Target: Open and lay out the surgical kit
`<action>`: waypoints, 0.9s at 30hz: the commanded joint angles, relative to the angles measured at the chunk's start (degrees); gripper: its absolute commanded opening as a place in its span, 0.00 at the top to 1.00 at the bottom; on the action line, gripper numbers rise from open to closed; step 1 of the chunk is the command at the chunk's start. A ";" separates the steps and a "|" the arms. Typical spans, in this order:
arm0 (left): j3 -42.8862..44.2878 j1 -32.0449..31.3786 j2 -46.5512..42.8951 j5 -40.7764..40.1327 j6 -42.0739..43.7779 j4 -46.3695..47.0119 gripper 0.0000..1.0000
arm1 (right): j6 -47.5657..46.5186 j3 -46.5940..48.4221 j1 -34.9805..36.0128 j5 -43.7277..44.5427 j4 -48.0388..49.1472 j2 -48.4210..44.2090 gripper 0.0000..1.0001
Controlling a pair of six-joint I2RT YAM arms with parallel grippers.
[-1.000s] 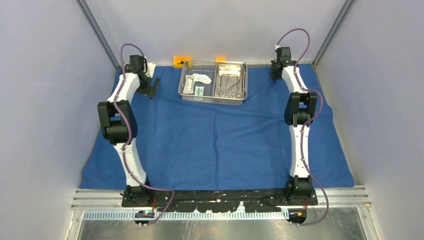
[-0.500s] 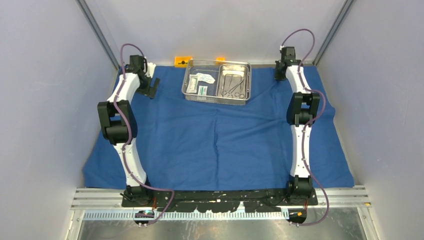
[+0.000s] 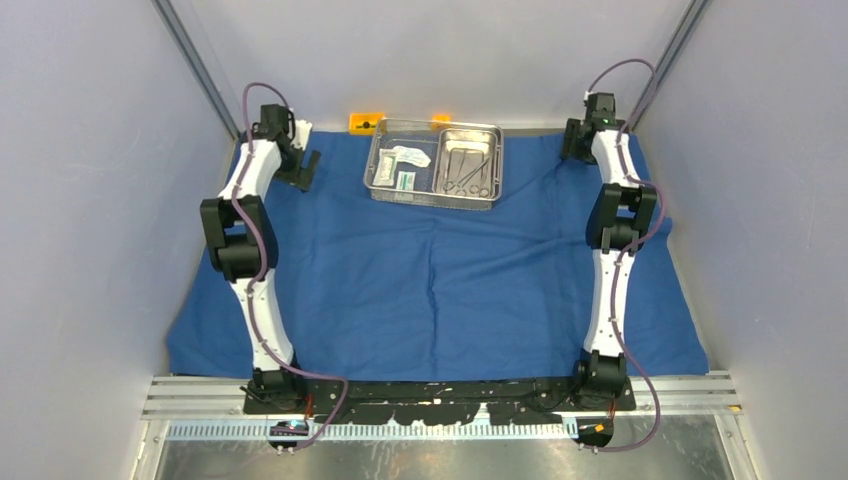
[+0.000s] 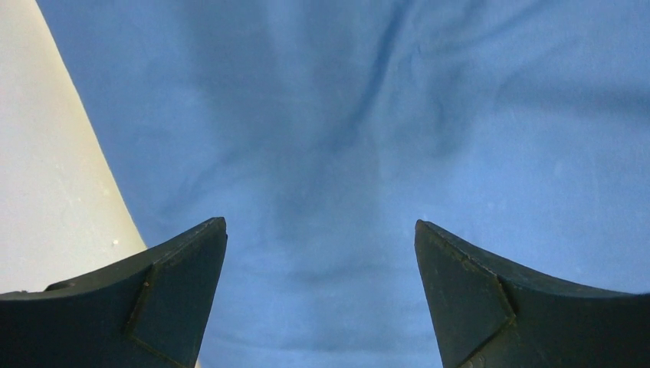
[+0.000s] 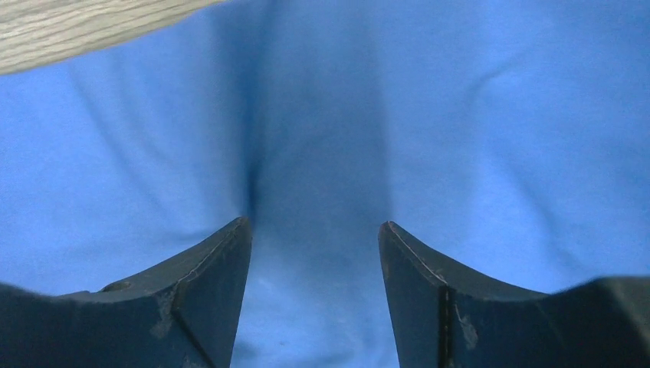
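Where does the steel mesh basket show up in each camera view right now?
Top external: the steel mesh basket sits at the far centre, on the blue cloth wrap.
Left wrist: not in it; the view is mostly wrap.
Right wrist: not in it; again mostly wrap.
Shared landmark: the blue cloth wrap, visible in all three views.
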 commanded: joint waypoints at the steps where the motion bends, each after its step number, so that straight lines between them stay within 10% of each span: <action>1: 9.39 0.98 6.78 1.43 -2.04 -3.34 0.05 | -0.08 -1.13 -3.86 1.31 0.62 -7.15 0.33; 12: 41.29 1.26 28.81 -0.33 -6.19 -12.00 0.05 | -3.11 3.63 -5.32 3.39 -1.37 -1.49 0.33; 27: 37.20 6.46 33.67 -12.16 2.77 -10.10 0.10 | -12.78 2.87 -7.01 12.89 -3.48 1.89 0.33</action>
